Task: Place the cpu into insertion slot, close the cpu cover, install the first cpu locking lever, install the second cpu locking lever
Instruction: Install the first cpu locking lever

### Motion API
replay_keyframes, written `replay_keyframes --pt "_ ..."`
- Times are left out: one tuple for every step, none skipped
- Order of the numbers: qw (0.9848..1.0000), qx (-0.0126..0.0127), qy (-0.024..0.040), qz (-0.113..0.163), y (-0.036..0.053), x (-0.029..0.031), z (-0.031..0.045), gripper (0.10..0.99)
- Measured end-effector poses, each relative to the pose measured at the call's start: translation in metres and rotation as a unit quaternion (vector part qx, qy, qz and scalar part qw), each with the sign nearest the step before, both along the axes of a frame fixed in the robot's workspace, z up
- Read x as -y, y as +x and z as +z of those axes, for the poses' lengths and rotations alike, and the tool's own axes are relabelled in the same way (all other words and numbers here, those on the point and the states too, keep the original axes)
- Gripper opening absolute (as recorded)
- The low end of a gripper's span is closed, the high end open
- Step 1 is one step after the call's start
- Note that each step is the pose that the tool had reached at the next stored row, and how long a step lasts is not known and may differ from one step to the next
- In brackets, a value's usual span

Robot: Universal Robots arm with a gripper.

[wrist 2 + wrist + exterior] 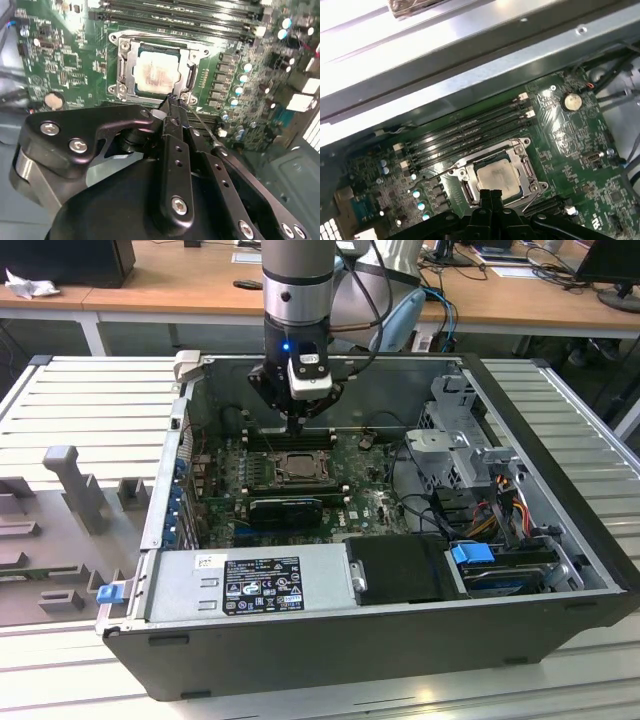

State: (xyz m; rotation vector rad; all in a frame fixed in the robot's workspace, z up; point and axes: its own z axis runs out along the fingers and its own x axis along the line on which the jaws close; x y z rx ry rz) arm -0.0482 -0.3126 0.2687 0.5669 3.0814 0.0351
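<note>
**Near the middle of the exterior view: gripper tip beside the slot**

We see our gripper [297,428] with its fingers pressed together, holding nothing. Just below its tip in that picture sits the insertion slot [270,468]. In the second wrist view the cpu [155,75] lies flat inside it, with the cpu cover [127,67] down around it. The tip is at the cover's edge. We cannot tell if it touches.

The silver-grey jointed arm [297,270] drops straight down from above, wrist vertical, and its black two-fingered hand [297,424] points downward with its slim dark fingers [486,201] pressed together at the tips in both wrist views.
</note>
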Motion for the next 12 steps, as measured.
replay_keyframes --pt "0.9998 0.0001 0.0 0.02 0.0 0.0 -0.0001 0.106" --pt "0.9992 0.0 0.0 0.039 0.0 0.0 -0.0002 0.106" --pt "0.9985 0.0 0.0 0.055 0.0 0.0 -0.0002 0.106" --pt "0.9969 0.0 0.0 0.079 0.0 0.0 -0.0002 0.106" --pt "0.9958 0.0 0.0 0.091 0.0 0.0 -0.0003 0.106" --pt "0.9948 0.0 0.0 0.102 0.0 0.0 -0.0003 0.106" --pt "0.9931 0.0 0.0001 0.118 0.0 0.0 -0.0004 0.106" --pt "0.991 0.0 0.0 0.134 0.0 0.0 -0.0004 0.106" --pt "0.9889 0.0 0.0 0.149 0.0 0.0 -0.0005 0.106" --pt "0.9876 0.0 0.0 0.157 0.0 0.0 -0.0006 0.106" --pt "0.9857 0.0001 0.0001 0.169 -0.0001 0.0 -0.0008 0.106" --pt "0.985 0.0001 0.0001 0.172 -0.0014 0.0 -0.001 0.106"
